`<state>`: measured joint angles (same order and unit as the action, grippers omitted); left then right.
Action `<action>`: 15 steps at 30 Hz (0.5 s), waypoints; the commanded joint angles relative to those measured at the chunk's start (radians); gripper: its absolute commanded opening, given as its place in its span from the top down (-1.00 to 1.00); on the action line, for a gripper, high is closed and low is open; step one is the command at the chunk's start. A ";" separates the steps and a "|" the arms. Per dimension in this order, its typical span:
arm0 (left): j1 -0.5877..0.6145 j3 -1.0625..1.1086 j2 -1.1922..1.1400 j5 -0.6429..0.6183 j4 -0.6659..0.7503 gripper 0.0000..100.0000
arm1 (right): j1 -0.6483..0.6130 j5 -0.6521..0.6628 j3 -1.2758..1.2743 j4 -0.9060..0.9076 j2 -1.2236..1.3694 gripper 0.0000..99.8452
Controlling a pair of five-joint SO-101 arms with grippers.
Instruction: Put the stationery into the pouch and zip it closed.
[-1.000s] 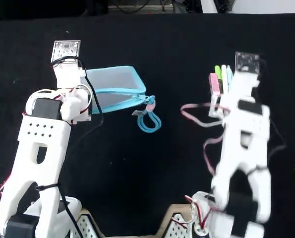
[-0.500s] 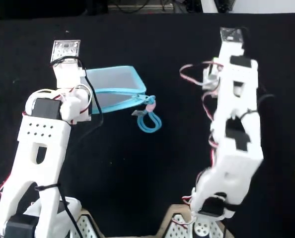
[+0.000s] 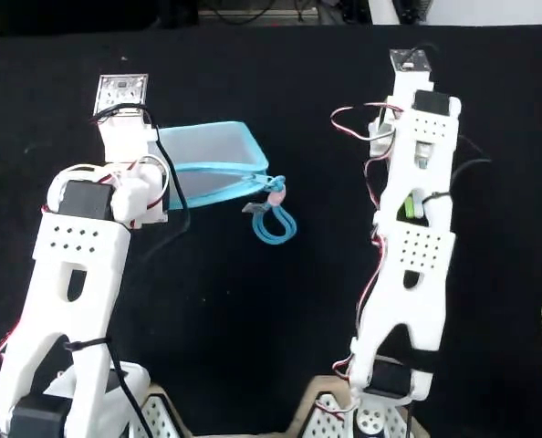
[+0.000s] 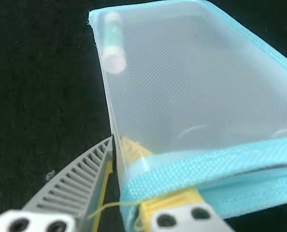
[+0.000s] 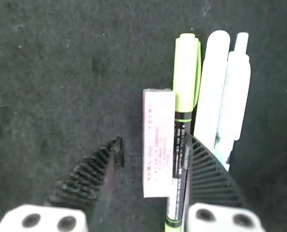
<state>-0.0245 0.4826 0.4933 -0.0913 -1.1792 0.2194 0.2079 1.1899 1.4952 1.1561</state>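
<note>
left claw: pressed together on one corner of the pouch, ribbed finger outside the mesh wall and the yellow-padded one beneath it; judged to be holding the bag up so that it does not slide when things are pushed in.
pouch: stretching straight away from the left claw, held up by one corner over the black cloth, well apart from the right claw.
zip band: teal, running off sideways right at the left claw's tips; cannot tell from here how far it is open.
pull loop: blue cord at the pouch corner farthest from the left claw, lying free on the cloth, probably left reachable for the closing pull.
pale stick: seen through the mesh at the end farthest from the left claw, likely already inside.
right claw: part open, down at the stationery, fingers not yet gripping anything.
eraser: pink and white, between the right claw's fingers, nearer the middle of the gap.
highlighter: green, touching the eraser, just inside one finger and pointing away from the claw.
white pens: two, side by side, just outside that same finger, touching the highlighter.
step in hand: by appearance, lining up for a pick, the gap set to straddle the eraser and highlighter together.
risk: closing here may nudge the white pens or squeeze the eraser out sideways.
</note>
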 commanded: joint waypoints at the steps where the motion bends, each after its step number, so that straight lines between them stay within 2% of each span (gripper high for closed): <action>1: 0.004 0.030 -0.012 -0.008 -0.021 0.94 | -0.015 0.008 0.199 0.091 0.073 0.63; 3: 0.004 0.030 -0.014 -0.008 -0.021 0.94 | -0.021 0.003 0.308 0.157 0.114 0.68; 7: 0.004 0.030 -0.014 -0.008 -0.020 0.94 | -0.049 0.009 0.492 0.238 0.176 0.99; 10: 0.005 0.030 -0.012 -0.008 -0.021 0.94 | -0.063 0.014 0.466 0.259 0.177 0.94; 15: 0.005 0.030 -0.017 -0.008 -0.020 0.94 | -0.071 0.006 0.466 0.272 0.170 0.98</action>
<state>-0.0245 0.4826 0.4933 -0.0913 -1.1792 0.1688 0.2110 1.6057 1.7315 1.3556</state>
